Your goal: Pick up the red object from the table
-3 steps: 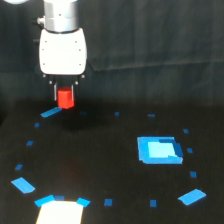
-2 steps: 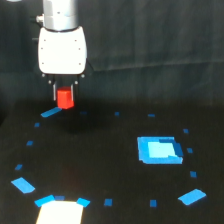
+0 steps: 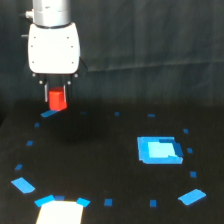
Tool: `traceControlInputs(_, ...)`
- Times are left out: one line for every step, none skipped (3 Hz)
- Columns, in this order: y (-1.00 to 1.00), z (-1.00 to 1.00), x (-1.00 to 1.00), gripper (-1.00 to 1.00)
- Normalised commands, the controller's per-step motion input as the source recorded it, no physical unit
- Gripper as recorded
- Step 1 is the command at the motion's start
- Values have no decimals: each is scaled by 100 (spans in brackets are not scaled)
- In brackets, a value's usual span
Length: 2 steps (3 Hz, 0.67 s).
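**Red block clamped under the white gripper, upper left of the scene**

Exterior view only. The gripper (image 3: 56, 96) hangs below a bulky white body (image 3: 54, 47) topped by a metallic wrist section (image 3: 50, 11), in the upper part of the exterior view's left. Its short dark fingers (image 3: 46, 93) point straight down.

The red object (image 3: 57, 99) sits between those fingers, directly under the white body and roughly centred on it. The fingers are closed against its sides: gripper clenched on the block. The block is clearly narrower than the white body above it. Its upper end is tucked up between the fingers; its lower end pokes out below the fingertips.

Just beneath the block a small blue tape mark (image 3: 49, 114) lies on the table (image 3: 100, 165). Whether the block's underside touches the black surface or hangs just clear of it cannot be told from this angle.

Elsewhere on the table: a larger blue square patch (image 3: 159, 150) toward the exterior view's right, well apart from the block. A white patch (image 3: 59, 212) at the bottom edge, left of centre, with blue tape at its top corners. Small blue marks are scattered in a loose ring across the surface.

No containers visible; nothing stands on either patch.
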Motion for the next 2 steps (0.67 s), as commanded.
traceControlInputs(-42, -54, 26, -87)
traceControlInputs(-100, 32, 36, -87)
